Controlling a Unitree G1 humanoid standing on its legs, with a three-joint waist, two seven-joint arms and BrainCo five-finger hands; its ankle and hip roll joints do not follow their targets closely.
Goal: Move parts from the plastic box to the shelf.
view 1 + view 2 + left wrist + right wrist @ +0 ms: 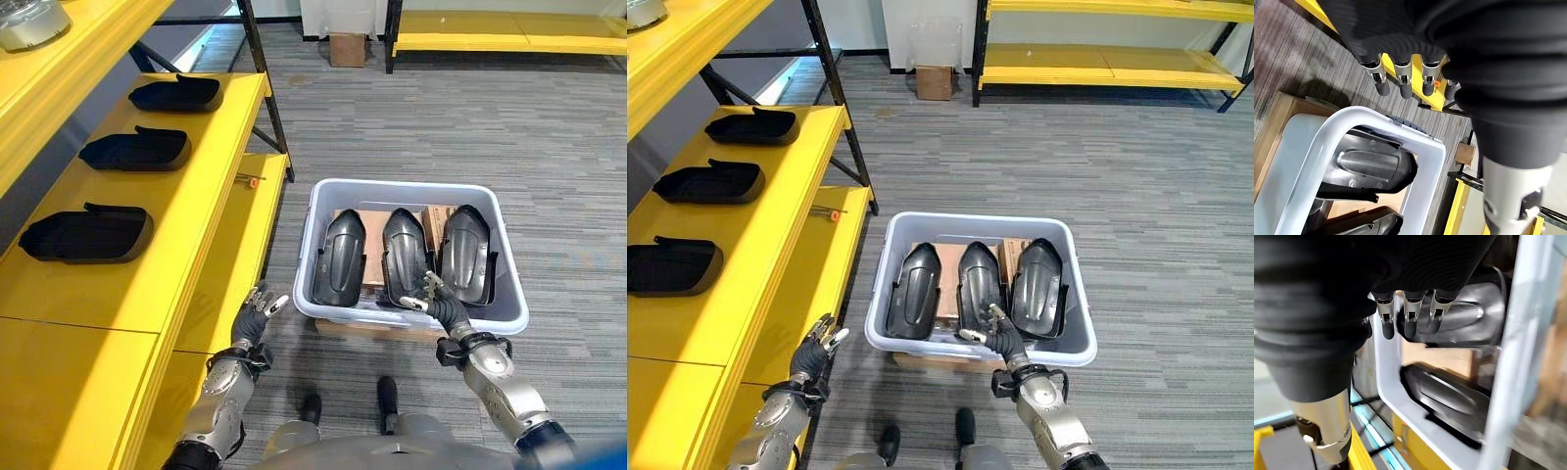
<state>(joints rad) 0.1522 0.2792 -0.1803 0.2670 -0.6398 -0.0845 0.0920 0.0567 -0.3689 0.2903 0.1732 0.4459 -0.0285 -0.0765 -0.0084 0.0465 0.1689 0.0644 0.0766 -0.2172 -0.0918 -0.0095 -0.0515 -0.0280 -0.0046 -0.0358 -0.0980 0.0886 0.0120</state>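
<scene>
A pale plastic box (402,186) stands on the floor with three black moulded parts side by side: left (340,257), middle (405,250) and right (466,250). My right hand (436,302) hovers at the box's near rim, open, its straight fingers (1409,318) just above the near end of the middle part (1464,318). My left hand (257,313) hangs open between the box and the yellow shelf (186,215), holding nothing. Three more black parts lie on the shelf: far (176,95), middle (135,150) and near (86,235).
The box rests on flat cardboard (353,328). A small orange-tipped item (251,181) lies on the lower shelf board. A cardboard carton (347,47) and another yellow rack (509,34) stand at the far end. A silvery round metal part sits on the upper shelf.
</scene>
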